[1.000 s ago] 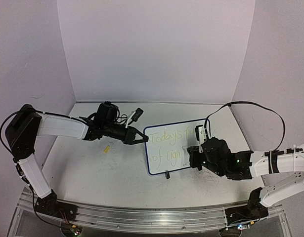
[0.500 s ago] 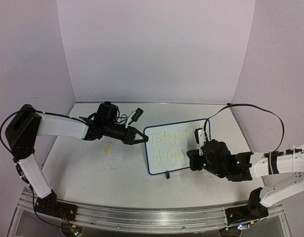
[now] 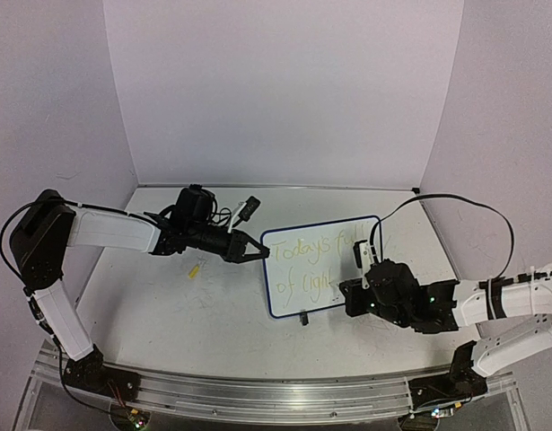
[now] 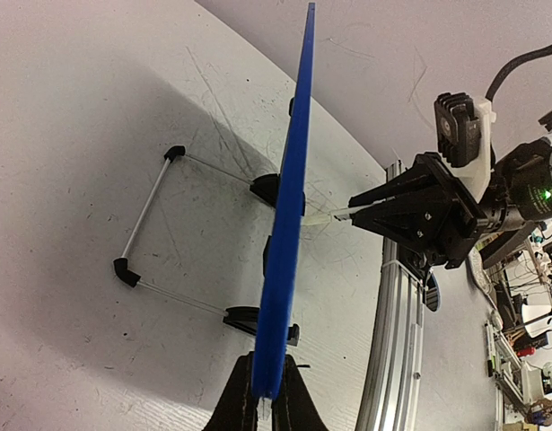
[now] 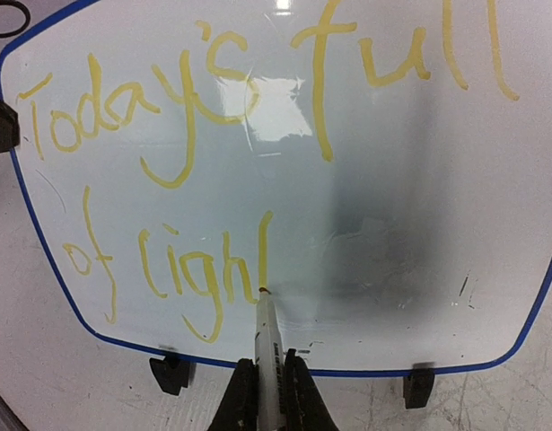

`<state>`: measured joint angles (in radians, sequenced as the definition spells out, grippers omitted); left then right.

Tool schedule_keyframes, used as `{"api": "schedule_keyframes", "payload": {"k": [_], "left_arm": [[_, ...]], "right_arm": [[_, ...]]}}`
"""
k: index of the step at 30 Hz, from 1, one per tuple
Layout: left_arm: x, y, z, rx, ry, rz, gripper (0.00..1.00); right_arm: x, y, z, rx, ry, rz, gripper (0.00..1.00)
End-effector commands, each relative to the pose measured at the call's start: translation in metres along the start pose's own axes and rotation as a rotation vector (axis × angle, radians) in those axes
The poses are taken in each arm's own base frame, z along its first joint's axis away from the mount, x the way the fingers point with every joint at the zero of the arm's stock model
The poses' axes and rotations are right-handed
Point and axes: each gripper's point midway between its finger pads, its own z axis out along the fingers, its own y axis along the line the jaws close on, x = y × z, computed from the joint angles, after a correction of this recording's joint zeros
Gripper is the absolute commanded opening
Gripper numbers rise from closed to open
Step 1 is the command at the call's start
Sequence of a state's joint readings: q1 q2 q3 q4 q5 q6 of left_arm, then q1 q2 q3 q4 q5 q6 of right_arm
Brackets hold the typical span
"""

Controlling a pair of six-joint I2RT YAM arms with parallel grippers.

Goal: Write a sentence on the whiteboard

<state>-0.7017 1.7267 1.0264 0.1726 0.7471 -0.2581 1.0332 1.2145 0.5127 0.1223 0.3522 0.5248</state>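
**Marker tip on the last letter, board held at its left edge**

The whiteboard [image 3: 302, 303] stands upright on its two black feet [image 5: 168, 373] in the middle of the counter [image 3: 186, 314], between the two arms. The left gripper [image 3: 259, 253] is closed on the left edge of the board; the left wrist view shows its jaws pinching the blue frame from both sides.

The right gripper [image 5: 268, 361] is closed around a marker [image 5: 268, 332] and points it at the front of the board. The marker tip touches the surface at the lower end of a single yellow vertical stroke.

The sentence [image 5: 320, 90] is in pale yellow, in two lines. The upper line reads "Today's full". The lower line reads "of ligh", then the vertical stroke, which has no crossbar.

A small yellow object [image 3: 195, 268] lies on the counter near the left gripper, apart from the board.
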Motion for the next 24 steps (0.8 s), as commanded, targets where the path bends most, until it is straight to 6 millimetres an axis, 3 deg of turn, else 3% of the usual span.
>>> {"api": "schedule_keyframes", "payload": {"k": [1,7,10,13,16,24], "left_arm": [[-0.009,-0.006,-0.001,-0.015,-0.007,0.036,0.00],[-0.009,-0.006,-0.001,-0.016,-0.008,0.037,0.00],[-0.009,-0.006,-0.001,-0.015,-0.007,0.037,0.00],[-0.009,-0.006,0.000,-0.015,-0.007,0.035,0.00],[-0.008,-0.005,0.000,-0.016,-0.006,0.034,0.00],[-0.009,-0.006,-0.001,-0.017,-0.009,0.038,0.00]], "right_arm": [[0.013,-0.012,-0.001,0.044,0.035,-0.001,0.00],[0.009,-0.020,-0.006,0.078,0.019,0.020,0.00],[-0.003,-0.025,-0.014,0.094,-0.033,0.042,0.00],[-0.027,-0.009,-0.024,0.002,-0.114,0.060,0.00],[-0.034,0.009,-0.024,-0.090,-0.135,0.057,0.00],[-0.049,0.015,-0.016,-0.053,-0.158,0.021,0.00]]}}
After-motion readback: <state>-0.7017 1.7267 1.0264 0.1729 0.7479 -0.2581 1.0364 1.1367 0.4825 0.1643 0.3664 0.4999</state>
